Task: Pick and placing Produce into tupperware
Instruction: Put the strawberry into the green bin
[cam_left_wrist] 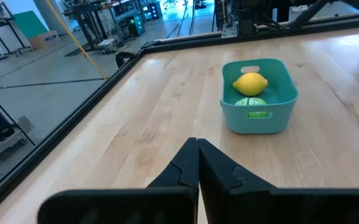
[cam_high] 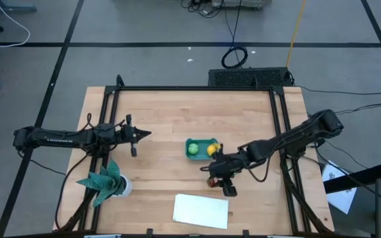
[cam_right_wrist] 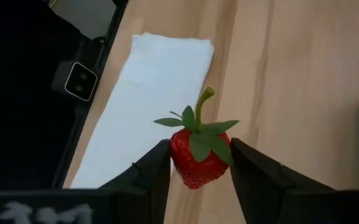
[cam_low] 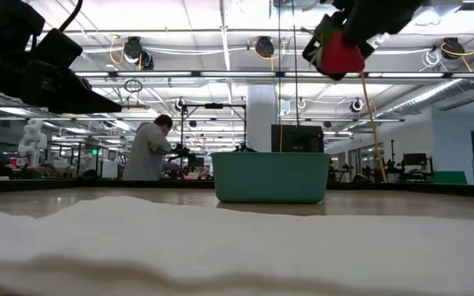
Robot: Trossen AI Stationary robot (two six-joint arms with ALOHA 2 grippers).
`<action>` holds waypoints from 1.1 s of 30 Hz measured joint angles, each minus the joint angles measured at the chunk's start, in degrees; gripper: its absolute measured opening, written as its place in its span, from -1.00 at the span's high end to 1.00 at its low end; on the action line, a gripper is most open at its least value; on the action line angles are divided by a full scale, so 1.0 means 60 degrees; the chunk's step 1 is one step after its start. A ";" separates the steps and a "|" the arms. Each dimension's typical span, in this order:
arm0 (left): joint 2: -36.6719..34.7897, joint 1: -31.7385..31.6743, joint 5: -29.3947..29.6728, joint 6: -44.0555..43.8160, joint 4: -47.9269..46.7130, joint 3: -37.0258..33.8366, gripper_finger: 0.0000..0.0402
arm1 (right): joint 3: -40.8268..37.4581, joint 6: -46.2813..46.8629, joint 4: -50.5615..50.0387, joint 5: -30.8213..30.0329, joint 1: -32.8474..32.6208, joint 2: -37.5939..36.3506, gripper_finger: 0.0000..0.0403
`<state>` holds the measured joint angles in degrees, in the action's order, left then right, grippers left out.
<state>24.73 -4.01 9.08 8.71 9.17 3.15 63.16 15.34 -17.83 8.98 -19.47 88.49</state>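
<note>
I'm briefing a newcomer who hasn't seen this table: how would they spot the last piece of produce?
Find the teal tub mid-table, holding a lemon and a green piece. Beside it, the right pincer holds a strawberry in the air: the only red piece, with a green leafy stem.

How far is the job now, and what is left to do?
Done: the lemon and green piece lie in the tub. In hand: the right gripper holds the strawberry above the table. Left: put it in the tub. The left gripper waits, shut.

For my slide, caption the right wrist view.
Right gripper holds a red strawberry above the wooden table, white cloth beyond.
</note>
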 joint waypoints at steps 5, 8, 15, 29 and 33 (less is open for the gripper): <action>0.0000 0.0000 0.0000 0.0011 -0.0003 -0.0003 1.00 | 0.0000 0.0013 -0.0163 -0.0020 0.0117 -0.0440 0.31; 0.0000 0.0000 0.0000 0.0011 -0.0004 -0.0001 1.00 | 0.0000 0.0028 -0.0166 -0.0024 0.0175 -0.0607 0.31; 0.0000 0.0000 0.0000 0.0011 -0.0004 -0.0003 1.00 | -0.0004 -0.0085 -0.0232 -0.0117 0.0306 -0.1059 0.31; 0.0000 0.0000 0.0004 0.0011 0.0001 -0.0003 0.99 | -0.0007 -0.0122 -0.0987 -0.0530 0.0560 -0.1953 0.31; 0.0000 0.0000 0.0007 0.0058 0.0002 -0.0001 1.00 | -0.0007 -0.0157 -0.1027 -0.0512 0.0765 -0.1982 0.31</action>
<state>24.73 -4.01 9.13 9.06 9.18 3.15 63.11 14.40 -23.99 5.91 -14.88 76.60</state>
